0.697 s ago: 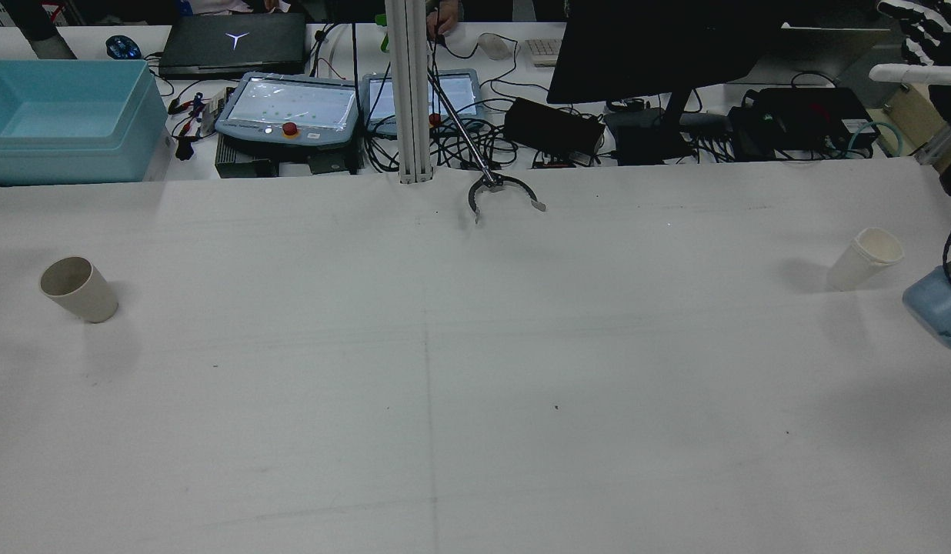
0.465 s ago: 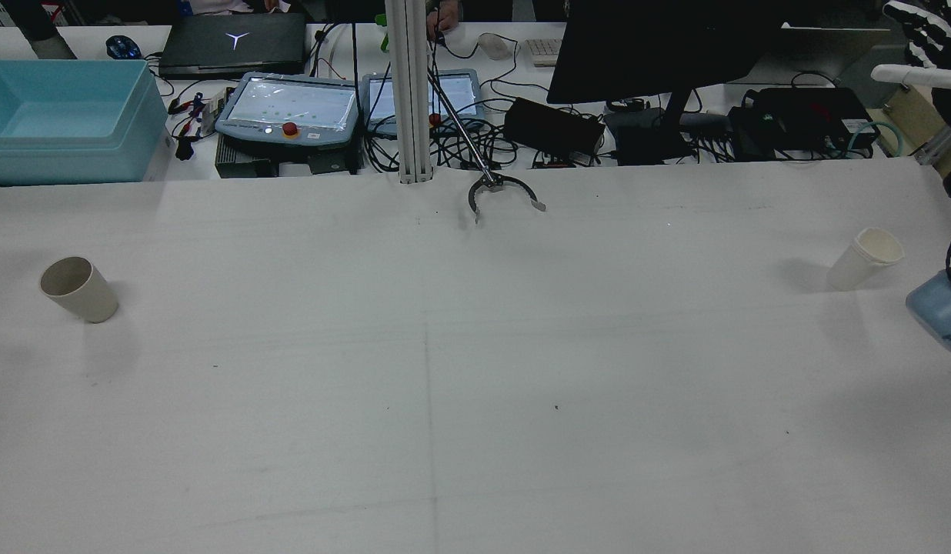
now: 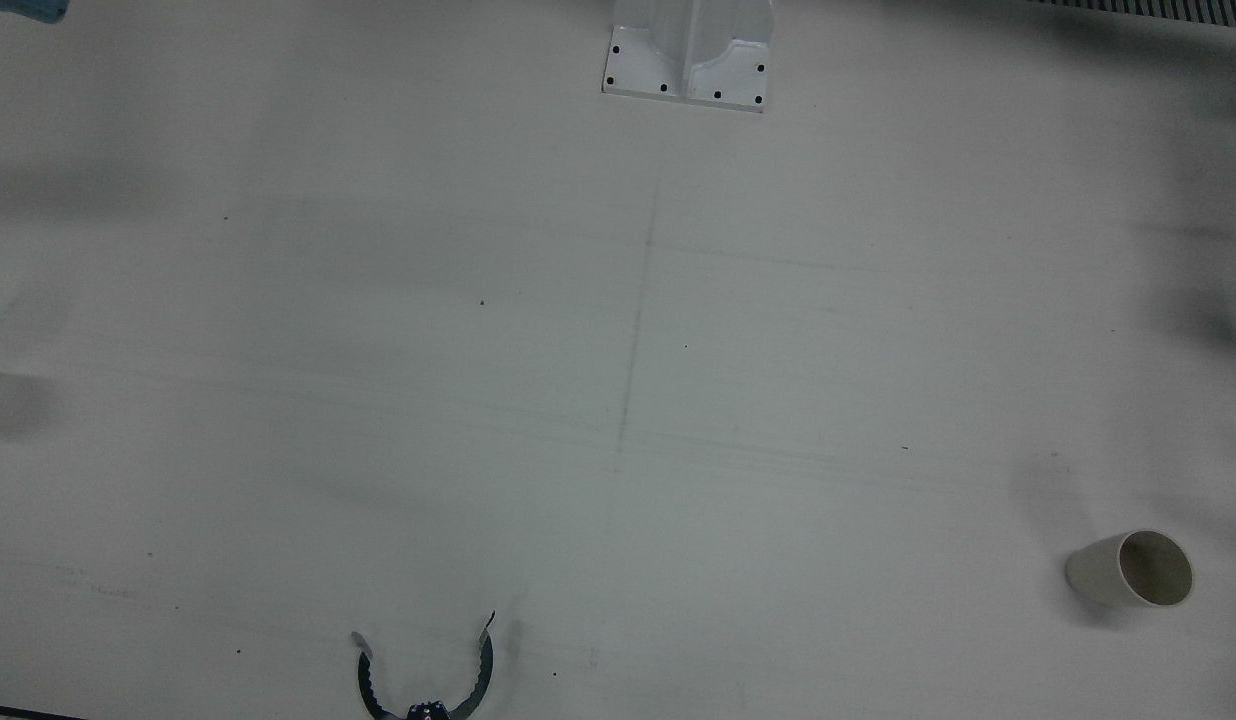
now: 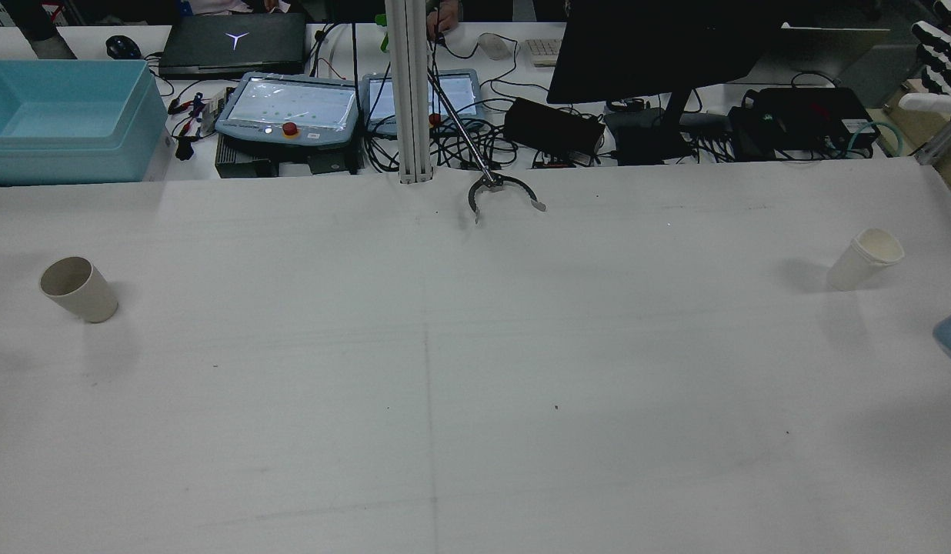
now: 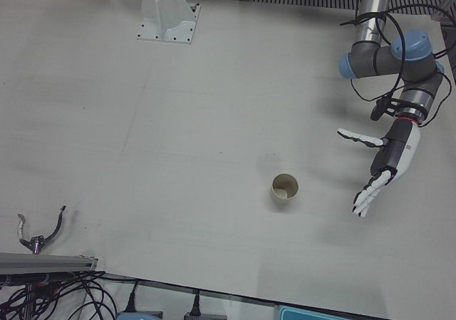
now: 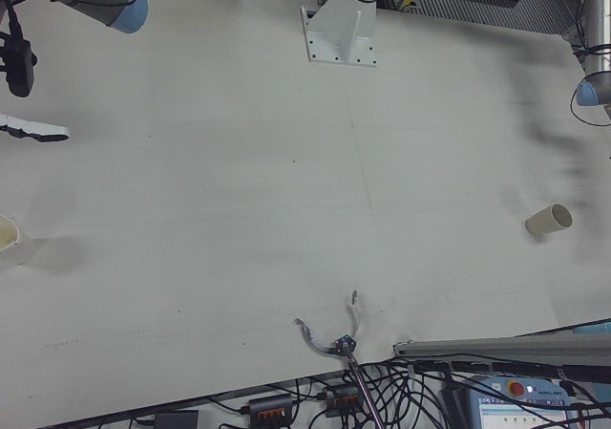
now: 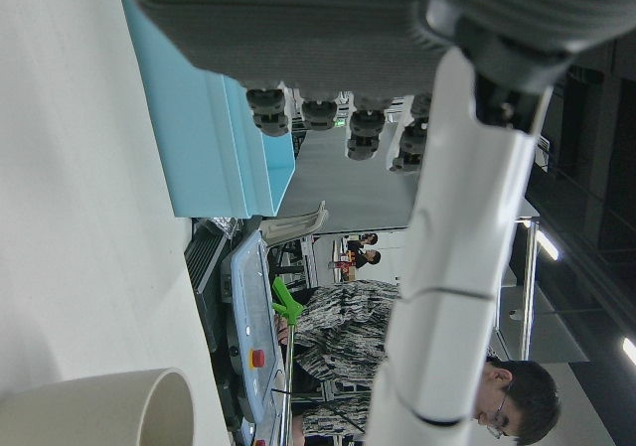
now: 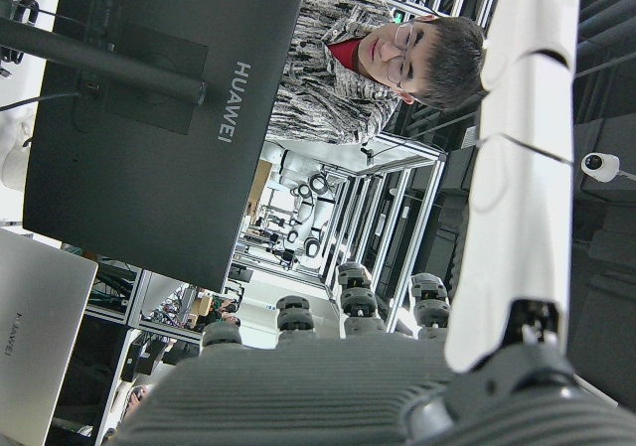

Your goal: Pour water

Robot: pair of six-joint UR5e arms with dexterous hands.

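Observation:
A beige cup [image 4: 79, 288] stands on the white table [image 4: 475, 369] at the left of the rear view; it also shows in the front view [image 3: 1128, 570], the left-front view [image 5: 283, 189] and the right-front view [image 6: 549, 221]. A white cup [image 4: 864, 258] stands at the right, and at the left edge of the right-front view [image 6: 11, 241]. My left hand [image 5: 394, 152] is open and empty, in the air to the side of the beige cup. My right hand [image 4: 945, 58] is open and empty, raised at the view's right edge, well above the white cup.
A light blue bin [image 4: 64, 119], teach pendants [image 4: 291, 108], a monitor [image 4: 652, 46] and cables line the far side. A metal post [image 4: 410, 92] stands at the middle back, with a black clamp [image 4: 502, 192] lying beside it. An arm pedestal [image 3: 688, 55] is bolted near the middle.
My right hand and its blue arm joint have moved to the right, mostly out of the rear view. Both cups stay where they were.

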